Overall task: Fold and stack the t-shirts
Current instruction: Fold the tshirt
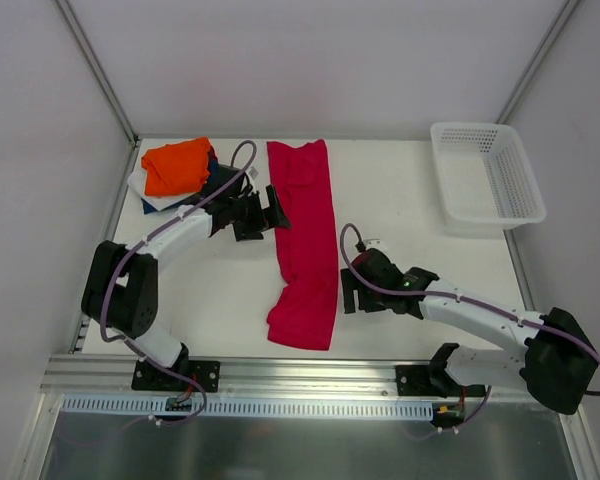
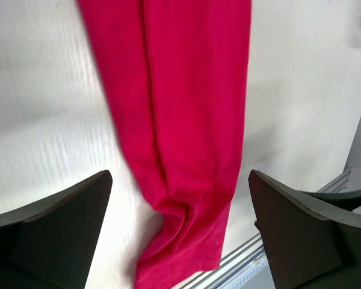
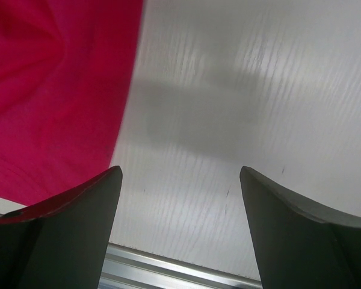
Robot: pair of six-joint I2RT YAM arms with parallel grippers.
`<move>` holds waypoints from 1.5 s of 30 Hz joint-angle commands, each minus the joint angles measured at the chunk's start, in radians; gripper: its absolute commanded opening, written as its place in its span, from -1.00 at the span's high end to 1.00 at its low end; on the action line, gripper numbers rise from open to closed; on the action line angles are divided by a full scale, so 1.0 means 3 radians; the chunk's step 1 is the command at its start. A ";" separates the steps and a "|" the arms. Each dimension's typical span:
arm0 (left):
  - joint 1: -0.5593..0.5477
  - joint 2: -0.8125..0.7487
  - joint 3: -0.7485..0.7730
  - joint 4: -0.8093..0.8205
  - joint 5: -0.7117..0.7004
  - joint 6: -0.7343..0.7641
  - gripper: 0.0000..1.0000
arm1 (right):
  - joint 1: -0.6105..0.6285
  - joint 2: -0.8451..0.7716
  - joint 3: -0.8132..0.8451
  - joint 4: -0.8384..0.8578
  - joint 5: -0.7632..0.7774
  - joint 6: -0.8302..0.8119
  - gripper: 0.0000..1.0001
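The crimson-red t-shirt point(image 1: 306, 240) lies folded into a long narrow strip from the back of the table to the front edge. It also shows in the left wrist view point(image 2: 180, 120) and at the left of the right wrist view point(image 3: 54, 90). A stack of folded tees sits at the back left, the orange one point(image 1: 176, 167) on top of navy point(image 1: 216, 180) and white point(image 1: 150, 196) ones. My left gripper point(image 1: 273, 212) is open and empty just left of the red strip's upper part. My right gripper point(image 1: 349, 298) is open and empty just right of the strip's lower part.
A white plastic mesh basket point(image 1: 486, 176) stands at the back right corner. Metal frame rails run along the table's front edge point(image 1: 310, 372) and up the back corners. White walls enclose the table.
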State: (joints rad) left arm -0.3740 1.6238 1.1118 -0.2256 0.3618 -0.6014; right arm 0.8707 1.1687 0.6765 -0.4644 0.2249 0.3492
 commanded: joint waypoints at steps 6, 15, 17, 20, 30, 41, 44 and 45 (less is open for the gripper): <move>-0.0154 -0.0789 -0.0821 -0.0035 -0.0265 -0.0173 -0.98 | 0.0666 0.0092 -0.0088 0.0086 0.0441 0.0625 -0.62; -0.0395 -0.1097 -0.1298 -0.0040 -0.0475 -0.0327 -0.98 | 0.1285 0.0686 0.0373 0.0019 0.0667 0.0830 -0.61; -0.0400 -0.1000 -0.1267 -0.0045 -0.0531 -0.0291 -0.98 | 0.1382 0.0813 0.0511 -0.0021 0.0713 0.0840 -0.61; -0.0425 -0.0857 -0.1109 -0.0046 -0.0572 -0.0220 -0.98 | 0.1469 0.0855 0.0679 -0.0134 0.0851 0.0820 -0.60; -0.0481 -0.0151 -0.0367 -0.0163 -0.0659 0.0010 -0.98 | 0.1510 0.0686 0.0675 -0.0114 0.1020 0.0666 -0.61; -0.0507 -0.0151 -0.0372 -0.0178 -0.0731 0.0026 -0.98 | 0.1602 0.0982 0.0491 0.0188 0.0902 0.0779 -0.51; -0.0507 -0.0115 -0.0362 -0.0184 -0.0731 0.0026 -0.98 | 0.1704 0.1049 0.0465 0.0208 0.0902 0.0860 -0.48; -0.0512 -0.0100 -0.0357 -0.0184 -0.0720 0.0026 -0.98 | 0.1720 0.1054 0.0455 0.0214 0.0907 0.0886 -0.46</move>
State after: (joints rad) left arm -0.5182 1.5913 0.9863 -0.2687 0.1612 -0.6144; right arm 1.3632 1.4769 0.8185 -0.4255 0.4885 0.5716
